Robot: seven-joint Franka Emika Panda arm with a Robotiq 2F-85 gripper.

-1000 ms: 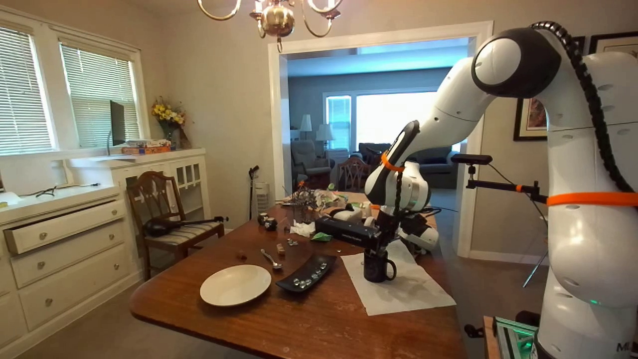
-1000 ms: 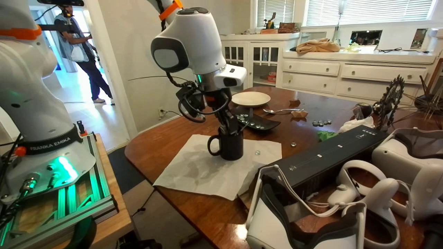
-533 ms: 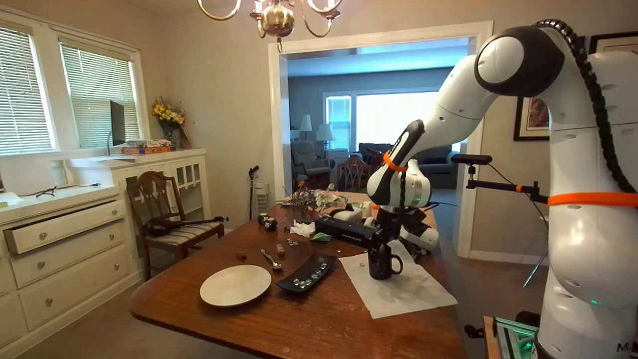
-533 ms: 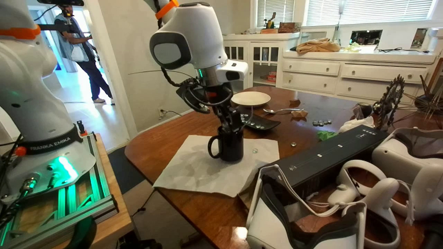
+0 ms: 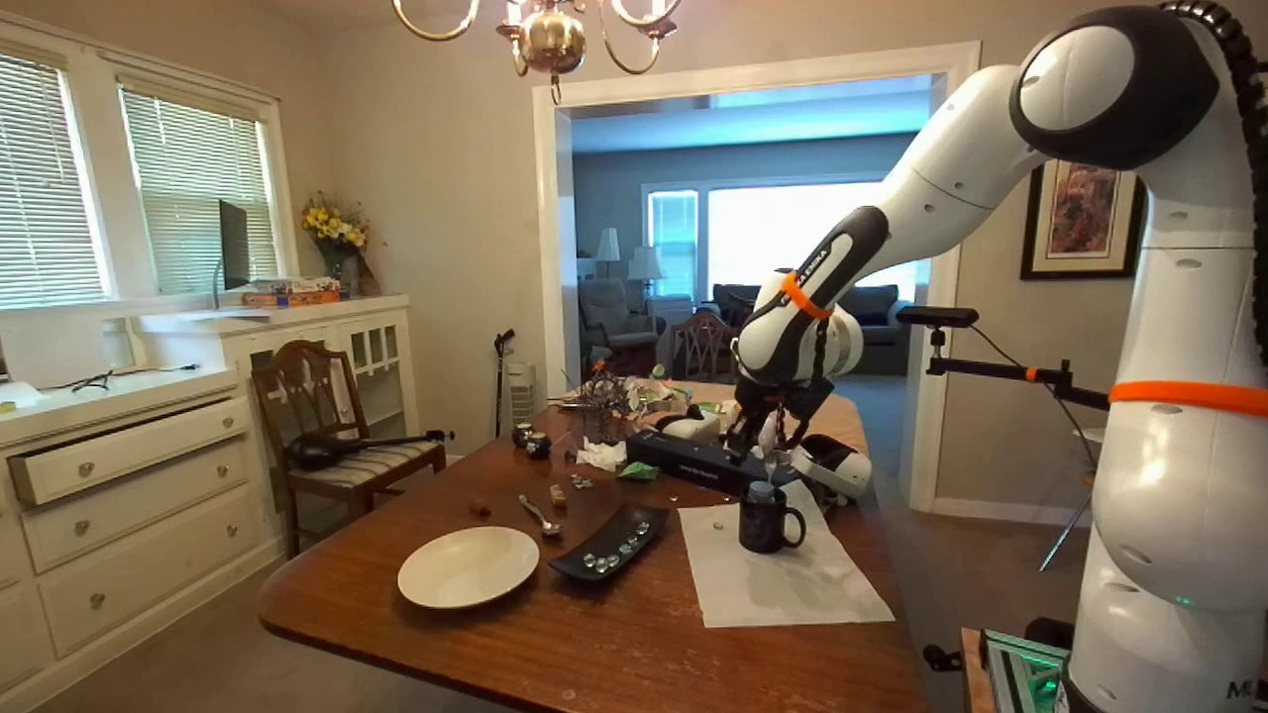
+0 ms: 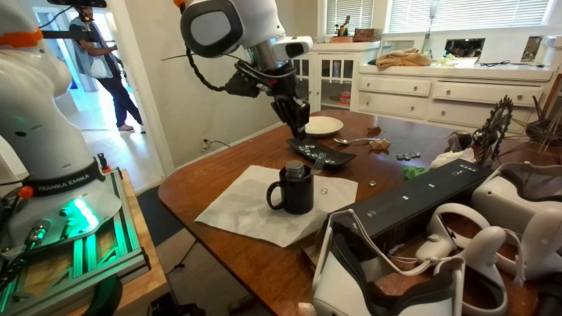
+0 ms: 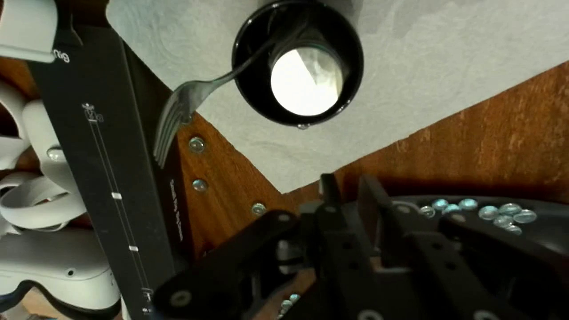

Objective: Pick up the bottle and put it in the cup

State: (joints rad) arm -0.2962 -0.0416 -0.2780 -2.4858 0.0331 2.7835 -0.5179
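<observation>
The black mug, the cup [image 6: 299,197], stands upright on a white paper sheet in both exterior views [image 5: 761,525]. The bottle [image 6: 294,170] stands inside the cup with its round top above the rim; its lower part is hidden. In the wrist view the bottle's shiny top [image 7: 306,82] shows inside the cup's black rim [image 7: 243,95]. A fork [image 6: 318,164] leans in the cup too, tines sticking out over the rim. My gripper [image 6: 301,131] is above and apart from the cup, tilted. In the wrist view my gripper [image 7: 349,182] has a gap between its fingertips, with nothing held.
A black tray [image 6: 333,158] with glass beads and a white plate [image 5: 469,566] lie beside the paper [image 6: 237,219]. A long black box [image 6: 412,197] and white headsets [image 6: 351,272] stand on the cup's other side. A spoon [image 5: 540,515] lies near the plate.
My gripper has risen from the cup's mouth and moved off, tilting. The bottle's top now shows in the cup. The cup and paper shifted slightly, and the fork leans lower.
</observation>
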